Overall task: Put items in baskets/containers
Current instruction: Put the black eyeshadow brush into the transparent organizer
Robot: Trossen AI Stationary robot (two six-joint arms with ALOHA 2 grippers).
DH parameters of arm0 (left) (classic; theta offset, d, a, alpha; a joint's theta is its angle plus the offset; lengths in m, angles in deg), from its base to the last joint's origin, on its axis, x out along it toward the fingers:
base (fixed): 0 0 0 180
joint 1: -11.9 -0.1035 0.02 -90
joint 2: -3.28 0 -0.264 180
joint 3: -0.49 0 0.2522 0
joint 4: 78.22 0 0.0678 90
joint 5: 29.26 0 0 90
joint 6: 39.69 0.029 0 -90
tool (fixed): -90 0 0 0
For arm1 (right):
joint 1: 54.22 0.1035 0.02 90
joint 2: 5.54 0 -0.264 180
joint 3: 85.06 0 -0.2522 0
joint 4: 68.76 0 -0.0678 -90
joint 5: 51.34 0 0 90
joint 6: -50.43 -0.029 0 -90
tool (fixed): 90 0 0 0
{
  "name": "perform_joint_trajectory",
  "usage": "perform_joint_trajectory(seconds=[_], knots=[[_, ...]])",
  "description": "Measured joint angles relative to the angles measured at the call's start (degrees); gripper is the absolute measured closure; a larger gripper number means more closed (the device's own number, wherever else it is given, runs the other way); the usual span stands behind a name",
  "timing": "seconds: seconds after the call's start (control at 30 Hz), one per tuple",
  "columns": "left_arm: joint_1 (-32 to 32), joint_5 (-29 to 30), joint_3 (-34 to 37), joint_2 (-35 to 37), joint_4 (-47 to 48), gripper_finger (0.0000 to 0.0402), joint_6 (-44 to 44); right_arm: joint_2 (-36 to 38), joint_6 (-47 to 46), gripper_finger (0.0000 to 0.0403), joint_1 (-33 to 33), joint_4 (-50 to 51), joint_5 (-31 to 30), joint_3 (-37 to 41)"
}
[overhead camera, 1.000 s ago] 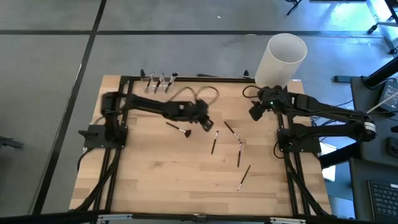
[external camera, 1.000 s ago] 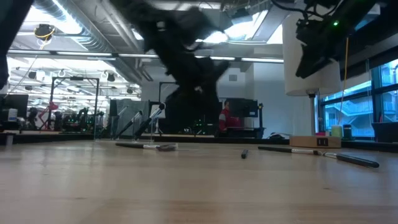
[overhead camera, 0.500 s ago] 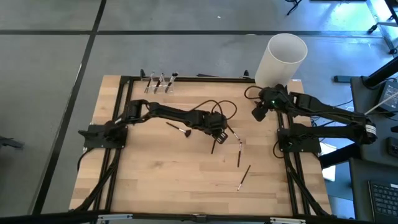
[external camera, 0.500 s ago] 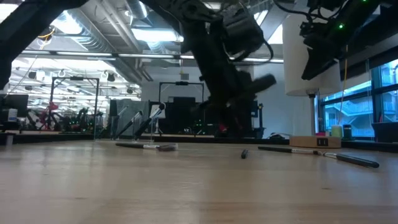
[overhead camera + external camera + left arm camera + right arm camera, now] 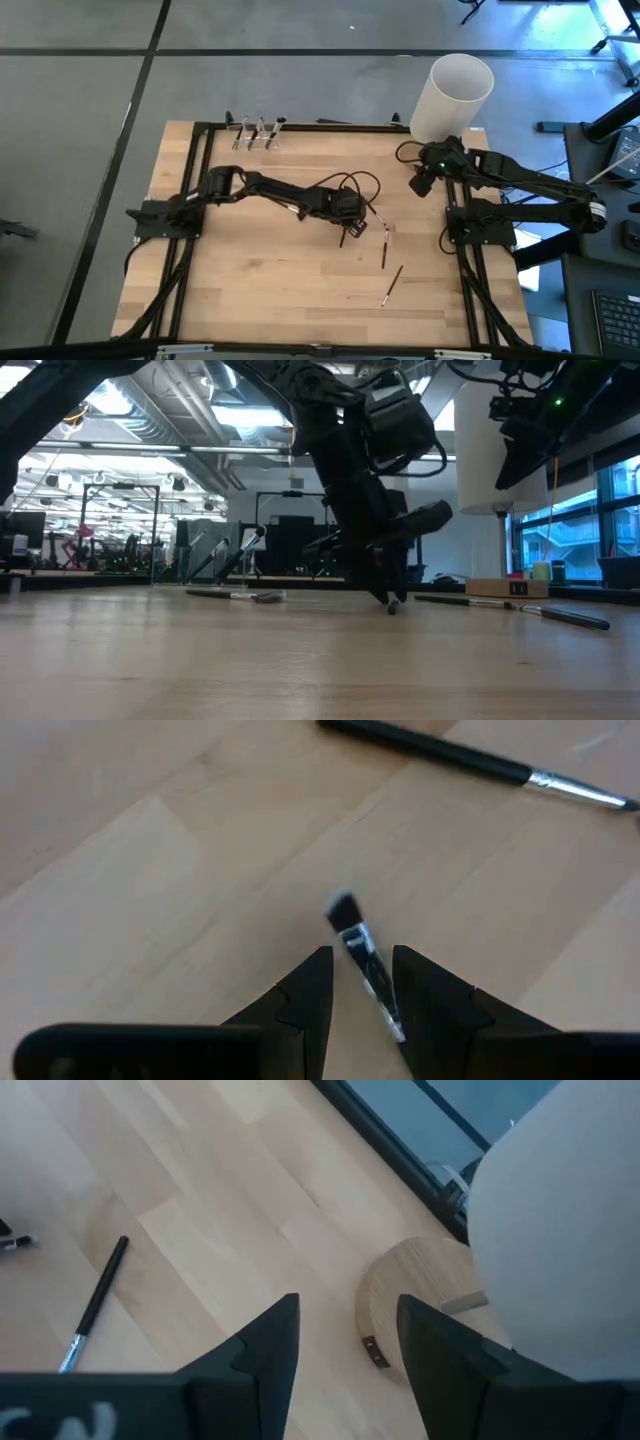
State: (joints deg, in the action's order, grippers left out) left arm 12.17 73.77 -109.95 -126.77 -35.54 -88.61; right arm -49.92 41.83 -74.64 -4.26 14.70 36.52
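My left gripper (image 5: 350,228) is open and low over the table's middle, right of centre. In the left wrist view (image 5: 360,960) its fingers stand on either side of a thin brush (image 5: 350,925) with a silver ferrule and a dark tip. That brush (image 5: 343,238) lies flat on the wood. More brushes lie to the right (image 5: 383,252) and nearer (image 5: 392,285). The clear containers (image 5: 255,133) sit at the far edge with a few brushes upright in them. My right gripper (image 5: 418,183) hangs open over the far right corner. My left gripper comes at the brush from above, slanting, with one finger on each side of its ferrule (image 5: 362,952), near the bristle end. The brush lies flat on the table and runs along the gap between the fingers. I cannot tell whether either finger touches it.
A tall white cylinder (image 5: 452,95) stands at the far right corner, on a round wooden disc (image 5: 400,1310), close to my right gripper (image 5: 345,1330). Another brush (image 5: 470,760) lies just beyond the left gripper. The near half of the table is mostly bare wood.
My left gripper has swung from the table's middle toward the right, over the scattered brushes, and has come down to the table top astride one brush. My right arm has kept almost still.
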Motion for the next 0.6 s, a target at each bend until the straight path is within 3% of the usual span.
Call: perform_joint_trajectory(seconds=[0.3, 0.6], knots=[[0.62, 0.19, -0.31, -0.89, 2.43, 0.0308, 1.62, 0.17, 0.07, 0.0235, 0.00, -0.89, 0.02, -0.24], [0.68, 0.08, -0.25, -0.98, 3.92, 0.0384, 3.90, 0.17, 0.09, 0.0235, 0.00, -0.39, 0.07, -0.28]])
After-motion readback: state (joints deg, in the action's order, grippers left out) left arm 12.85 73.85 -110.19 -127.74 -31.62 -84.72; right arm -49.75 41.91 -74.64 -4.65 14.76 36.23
